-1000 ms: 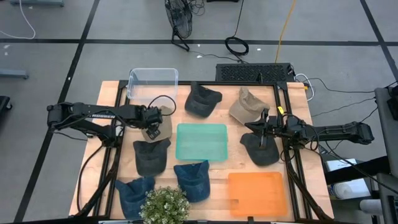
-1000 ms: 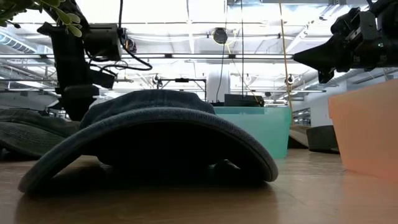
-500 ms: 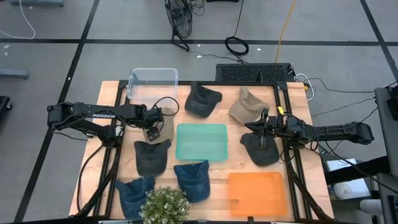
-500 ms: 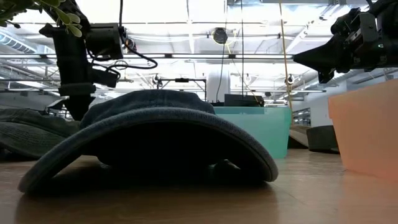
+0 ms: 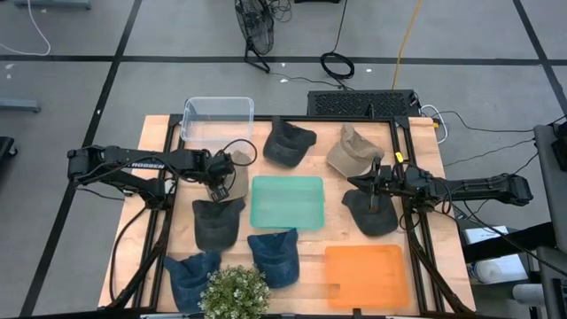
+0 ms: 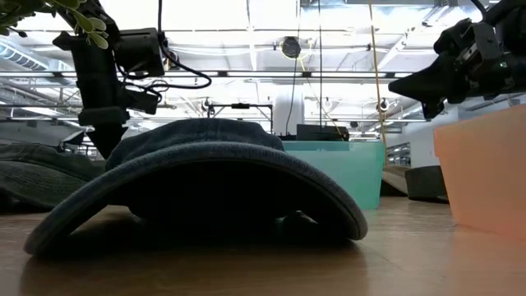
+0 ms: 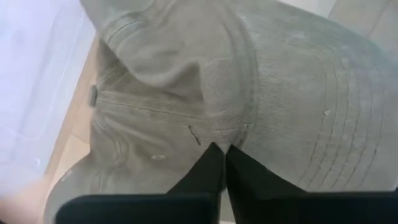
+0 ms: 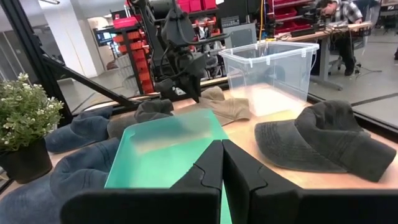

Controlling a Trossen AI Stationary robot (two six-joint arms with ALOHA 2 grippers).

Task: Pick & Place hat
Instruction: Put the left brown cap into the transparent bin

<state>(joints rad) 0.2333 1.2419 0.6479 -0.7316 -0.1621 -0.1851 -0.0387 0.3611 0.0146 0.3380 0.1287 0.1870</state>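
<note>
A khaki hat [image 5: 236, 174] lies on the table just in front of the clear bin [image 5: 217, 120]. My left gripper [image 5: 217, 182] stands on it, shut on its cloth; in the left wrist view the hat [image 7: 280, 93] fills the picture around the gripper [image 7: 222, 152]. My right gripper [image 5: 370, 184] is shut with nothing in it. It hovers over a dark grey hat [image 5: 370, 213] at the right and points toward the teal tray [image 5: 287, 202]. My left gripper pinches a small pucker of the khaki hat's cloth [image 7: 216, 132] between its two fingers, where the crown meets the stitched brim. The fingers come from above, pointing down. The hat lies flat on the table.
More hats lie around the teal tray: a dark one [image 5: 288, 142], a tan one [image 5: 353, 151], a grey one [image 5: 217, 221] and two blue ones [image 5: 275, 255] [image 5: 190, 275]. An orange tray [image 5: 366, 275] sits at the near right and a potted plant [image 5: 235, 292] at the near edge.
My left gripper has shut on the khaki hat's cloth. In the low view its lower end is narrower than a second ago. My right gripper has sunk a little. The hats lie where they were.
</note>
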